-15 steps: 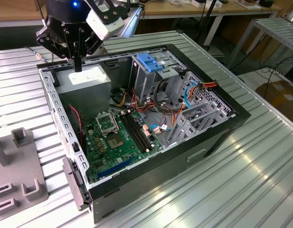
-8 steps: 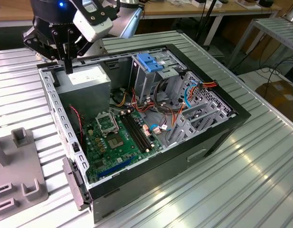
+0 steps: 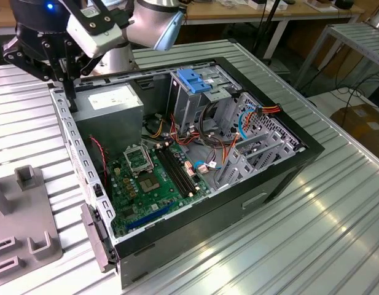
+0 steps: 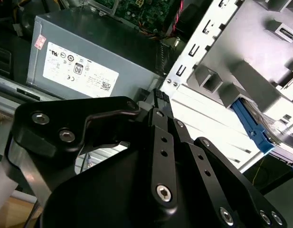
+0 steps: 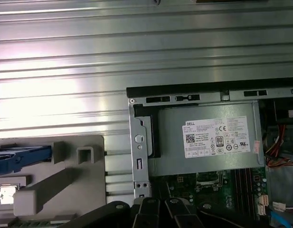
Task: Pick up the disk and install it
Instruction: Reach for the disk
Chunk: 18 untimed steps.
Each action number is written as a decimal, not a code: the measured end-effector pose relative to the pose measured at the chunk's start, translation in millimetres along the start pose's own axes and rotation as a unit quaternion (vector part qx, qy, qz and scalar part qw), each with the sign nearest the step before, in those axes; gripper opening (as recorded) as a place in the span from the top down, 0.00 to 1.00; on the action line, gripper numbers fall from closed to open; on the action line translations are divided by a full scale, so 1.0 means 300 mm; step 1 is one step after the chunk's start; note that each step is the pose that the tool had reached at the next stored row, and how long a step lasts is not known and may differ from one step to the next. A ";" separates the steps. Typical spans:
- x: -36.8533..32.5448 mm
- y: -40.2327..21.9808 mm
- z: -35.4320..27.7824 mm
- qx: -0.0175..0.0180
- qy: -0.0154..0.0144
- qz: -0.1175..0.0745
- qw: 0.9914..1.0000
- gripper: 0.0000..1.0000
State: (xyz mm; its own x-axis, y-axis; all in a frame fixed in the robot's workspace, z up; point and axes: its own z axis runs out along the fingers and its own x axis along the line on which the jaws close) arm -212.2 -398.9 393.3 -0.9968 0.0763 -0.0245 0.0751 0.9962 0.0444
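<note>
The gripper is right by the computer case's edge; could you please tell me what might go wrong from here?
1. The gripper hangs just over the case wall beside the power supply. Dropping or swinging sideways could strike that metal edge.
2. Loose cables crowd the space by the drive cage. They could probably snag anything lowered there.

Disk (image 5: 20,159) partly beyond frame edge

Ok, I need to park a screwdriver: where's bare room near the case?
Bare ribbed table lies beside the computer case on the exterior view's right. Inside, cables crowd the drive cage; a grey fixture takes the exterior view's left.
</note>
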 end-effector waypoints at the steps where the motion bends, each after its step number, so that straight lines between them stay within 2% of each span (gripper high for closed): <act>1: 0.008 0.000 0.000 0.000 0.000 0.000 1.000 0.90; 5: 0.050 0.003 -0.001 0.000 0.002 0.000 1.000 0.90; 6: 0.066 0.006 -0.001 0.000 0.007 0.000 1.000 0.90; 8: 0.078 0.009 -0.001 0.000 0.021 0.001 1.000 0.90; 9: 0.083 0.011 -0.001 0.001 0.030 0.001 1.000 0.90; 10: 0.089 0.012 -0.001 0.001 0.035 0.001 0.999 0.90; 11: 0.102 0.011 -0.002 0.001 0.037 0.002 0.999 0.90; 14: 0.140 0.010 -0.003 0.001 0.037 0.002 0.999 0.90; 18: 0.203 0.006 -0.004 0.001 0.037 0.002 0.999 0.90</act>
State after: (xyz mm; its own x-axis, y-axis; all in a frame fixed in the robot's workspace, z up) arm -272.9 -392.5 393.1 -0.9958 0.0763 0.0502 0.0785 0.9960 0.0424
